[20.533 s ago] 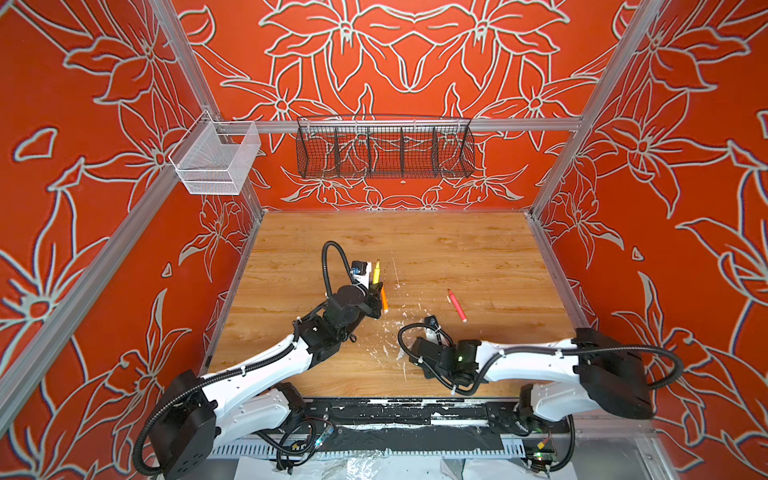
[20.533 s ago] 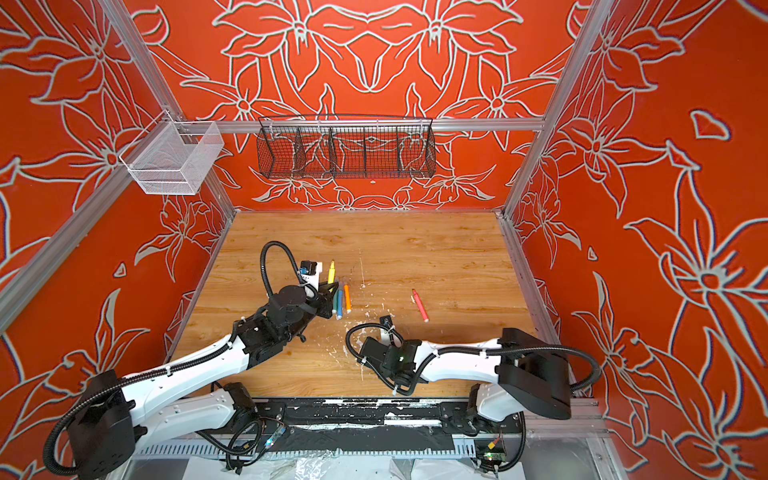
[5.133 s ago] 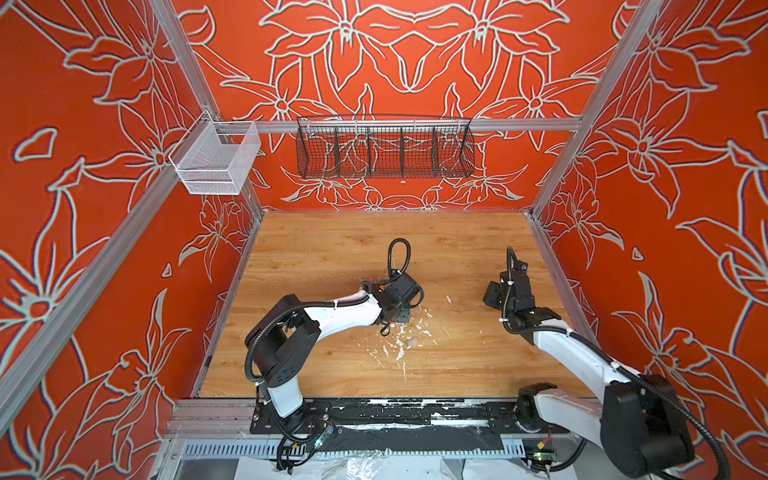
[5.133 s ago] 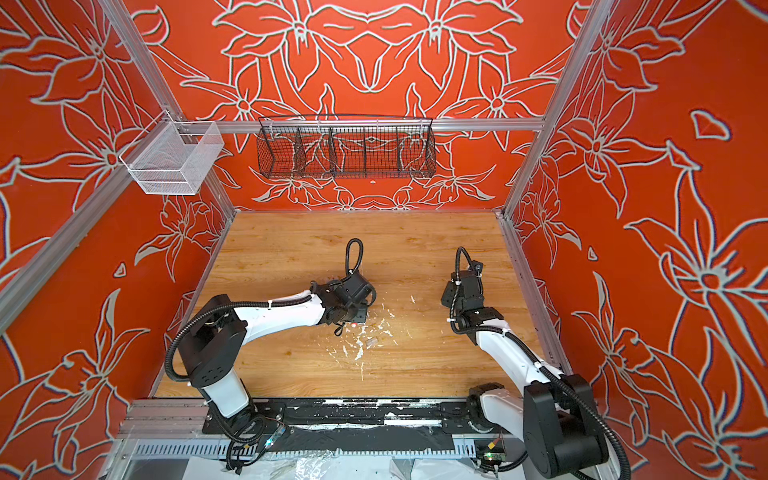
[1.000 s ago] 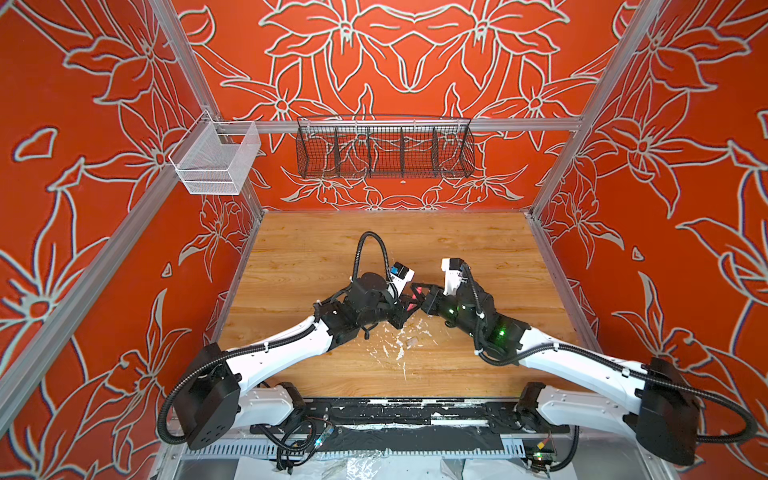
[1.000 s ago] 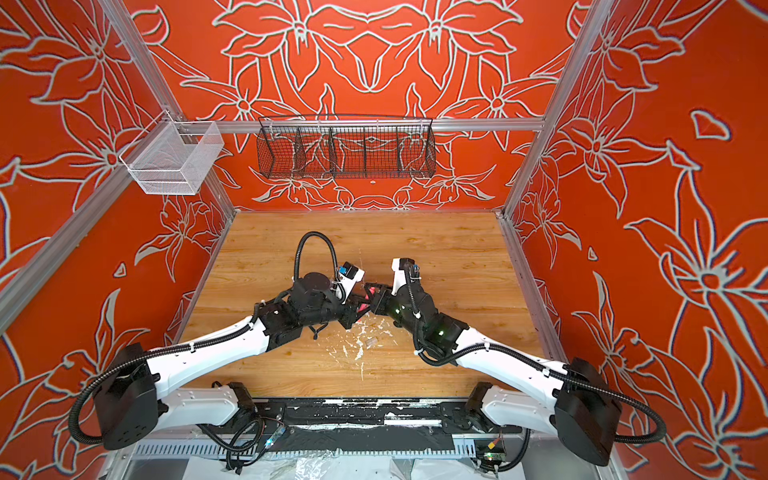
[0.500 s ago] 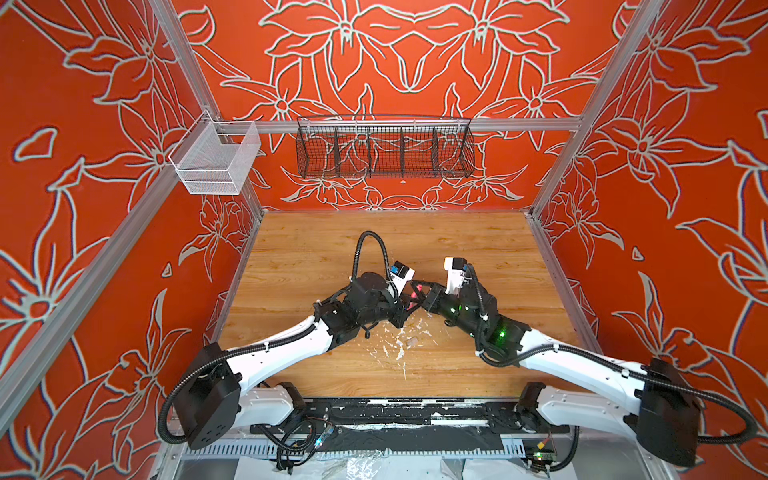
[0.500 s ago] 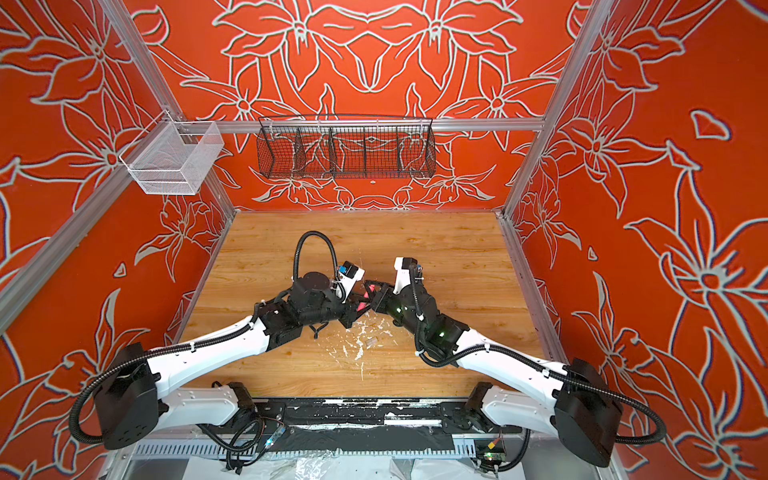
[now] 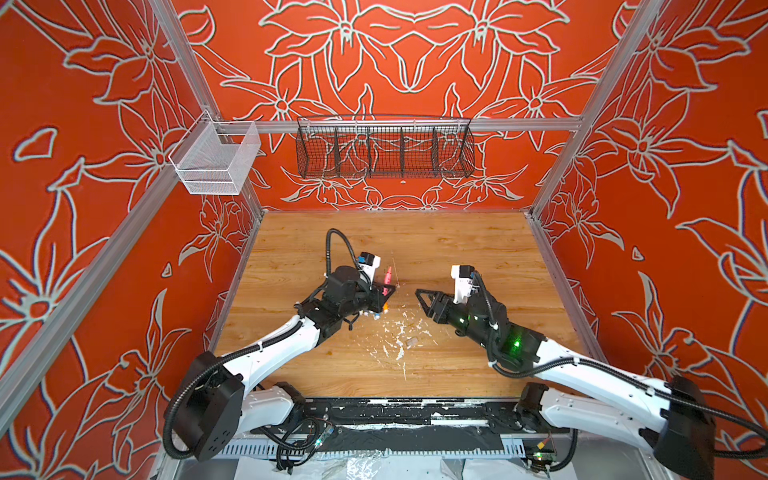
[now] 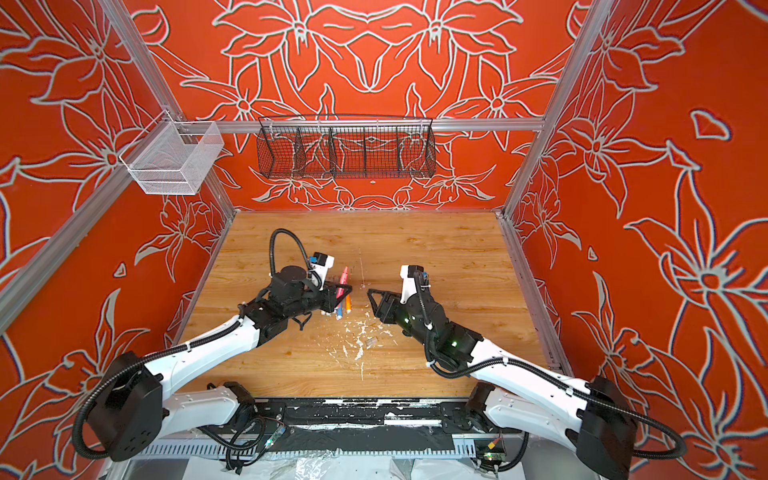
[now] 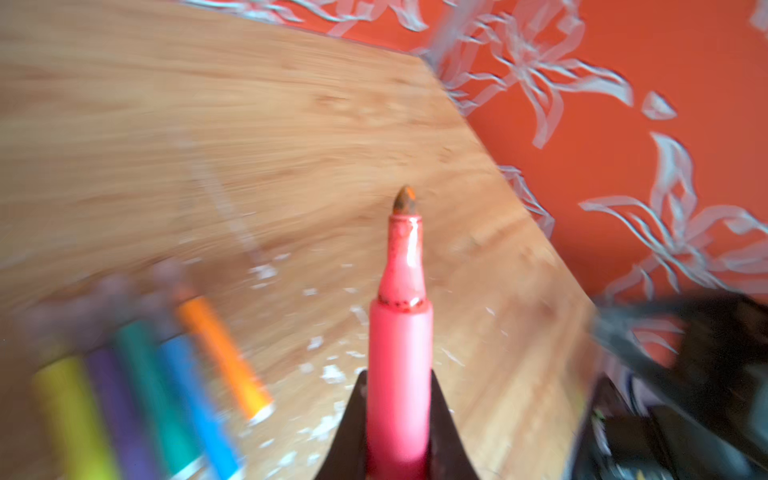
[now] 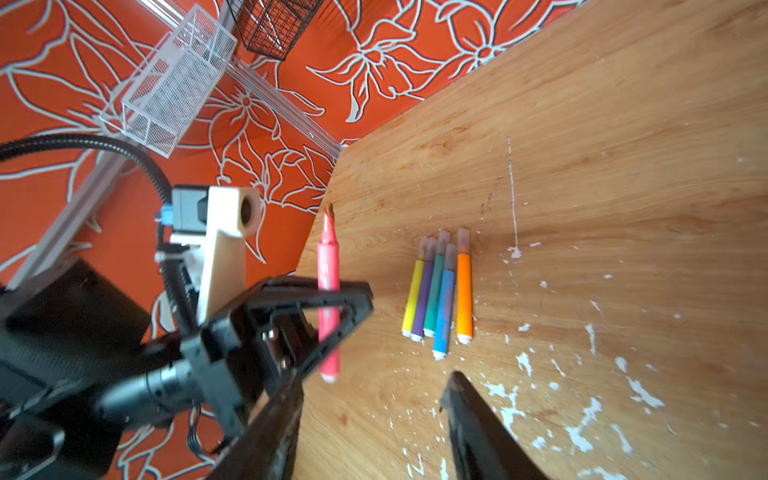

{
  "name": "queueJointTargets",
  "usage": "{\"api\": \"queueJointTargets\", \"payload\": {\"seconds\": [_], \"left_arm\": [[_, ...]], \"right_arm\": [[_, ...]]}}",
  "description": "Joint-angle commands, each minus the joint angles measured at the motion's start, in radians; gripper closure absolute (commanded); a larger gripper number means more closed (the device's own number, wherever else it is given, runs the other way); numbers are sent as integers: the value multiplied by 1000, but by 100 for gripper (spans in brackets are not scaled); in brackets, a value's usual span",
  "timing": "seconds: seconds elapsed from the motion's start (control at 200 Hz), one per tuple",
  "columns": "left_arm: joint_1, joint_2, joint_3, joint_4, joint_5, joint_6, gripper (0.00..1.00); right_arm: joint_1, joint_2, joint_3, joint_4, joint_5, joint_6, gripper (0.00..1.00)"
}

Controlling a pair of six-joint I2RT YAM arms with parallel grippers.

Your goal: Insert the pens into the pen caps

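Observation:
My left gripper [image 11: 399,419] is shut on the barrel of a pink-red pen [image 11: 400,345], held above the table; its brownish tip shows bare. In both top views this gripper [image 9: 384,291] [image 10: 347,289] hovers over a row of pens. Yellow [image 12: 413,297], purple [image 12: 424,299], green [image 12: 434,291], blue [image 12: 444,311] and orange [image 12: 464,291] pens lie side by side, each with a clear pen cap [image 12: 462,240] on its tip. My right gripper [image 12: 374,399] [image 9: 419,293] stands open and empty, a short way right of the pink pen. A small clear piece [image 9: 411,341], perhaps a cap, lies among the flecks.
White paint flecks [image 9: 399,332] are scattered over the wooden table [image 9: 457,249] near its front middle. A black wire basket [image 9: 384,151] and a white mesh bin [image 9: 216,162] hang on the back and left walls, above the work area.
My right gripper has opened and drawn back to the right, away from the pink pen's tip. My left gripper has shifted a little left with the pen, over the row of pens.

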Motion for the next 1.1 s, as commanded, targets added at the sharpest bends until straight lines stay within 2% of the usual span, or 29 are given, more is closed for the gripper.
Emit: {"api": "queueJointTargets", "payload": {"seconds": [0.0,0.105,0.365,0.701,1.096], "left_arm": [[49,-59,-19,-33,-145,-91,100],[70,-82,-34,-50,-194,-95,100],[70,-103,-42,-35,-162,-91,100],[70,-116,-43,-41,-162,-88,100],[70,-109,-38,-43,-160,-85,100]], "right_arm": [[63,10,-24,-168,75,-34,41],[104,92,-30,-203,47,-16,41],[128,273,-50,-134,-16,18,40],[127,529,8,-39,-66,39,39],[130,631,103,-86,-45,-16,43]]}}
